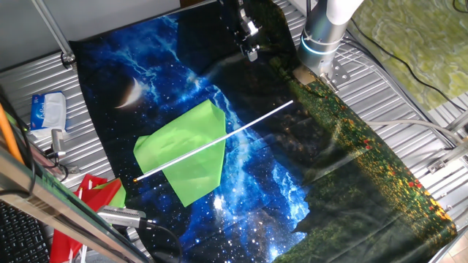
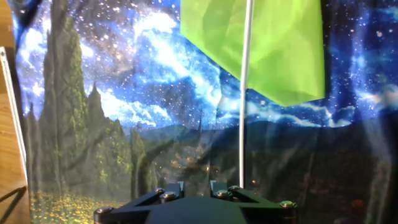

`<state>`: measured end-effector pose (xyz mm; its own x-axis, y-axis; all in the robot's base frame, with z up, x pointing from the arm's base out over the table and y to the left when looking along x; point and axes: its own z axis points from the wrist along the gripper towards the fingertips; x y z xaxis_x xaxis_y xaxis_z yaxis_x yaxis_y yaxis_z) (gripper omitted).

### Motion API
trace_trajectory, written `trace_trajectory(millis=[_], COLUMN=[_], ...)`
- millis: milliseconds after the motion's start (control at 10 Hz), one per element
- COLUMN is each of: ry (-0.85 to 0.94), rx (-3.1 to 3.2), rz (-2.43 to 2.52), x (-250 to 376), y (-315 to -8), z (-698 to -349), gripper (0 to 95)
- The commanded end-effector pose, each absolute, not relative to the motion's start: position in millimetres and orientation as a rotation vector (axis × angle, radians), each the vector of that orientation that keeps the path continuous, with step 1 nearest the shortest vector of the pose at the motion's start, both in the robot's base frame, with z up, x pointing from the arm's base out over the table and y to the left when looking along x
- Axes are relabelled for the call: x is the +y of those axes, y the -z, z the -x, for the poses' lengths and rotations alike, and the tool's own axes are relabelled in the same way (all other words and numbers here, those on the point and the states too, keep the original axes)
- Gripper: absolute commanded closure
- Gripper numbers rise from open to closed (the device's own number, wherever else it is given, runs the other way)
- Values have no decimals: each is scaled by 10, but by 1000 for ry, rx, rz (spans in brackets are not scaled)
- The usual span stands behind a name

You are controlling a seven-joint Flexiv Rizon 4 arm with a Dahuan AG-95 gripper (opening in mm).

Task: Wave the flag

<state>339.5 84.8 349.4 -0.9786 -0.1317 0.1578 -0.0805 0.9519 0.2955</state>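
The flag lies flat on the starry mat (image 1: 168, 66). Its lime-green cloth (image 1: 186, 150) is left of centre, and its thin white stick (image 1: 248, 124) runs from lower left to upper right. My gripper (image 1: 251, 51) hangs above the mat's far edge, beyond the stick's bare end and apart from it. In the hand view the cloth (image 2: 273, 43) is at the top and the stick (image 2: 244, 106) runs down towards my gripper (image 2: 197, 186), ending just right of it. The jaws stand apart with nothing between them.
A red and green cloth (image 1: 91, 201) with no stick lies at the front left, off the mat. A blue and white packet (image 1: 47, 109) sits at the left. The arm's base (image 1: 322, 36) stands at the back right. Cables run over the slatted metal table (image 1: 395, 95).
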Motion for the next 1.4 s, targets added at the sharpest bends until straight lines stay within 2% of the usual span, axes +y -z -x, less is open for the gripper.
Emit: trace_trajectory(millis=[100,400,500,700,800,1400], ry=[425,417,385,344,343,341], rx=[-2922,-2924,-2935,-2977,-2986,-2986], rz=[-188,-205,-203,-208,-218,-248], x=[761,741,786,890,930,1030], y=[-3322,-3070,-2924,-2529,-2425,-2289], z=[-3416,-3459,-3447,-3388,-3374,-3345], gripper=[760,760,950,950,950,950])
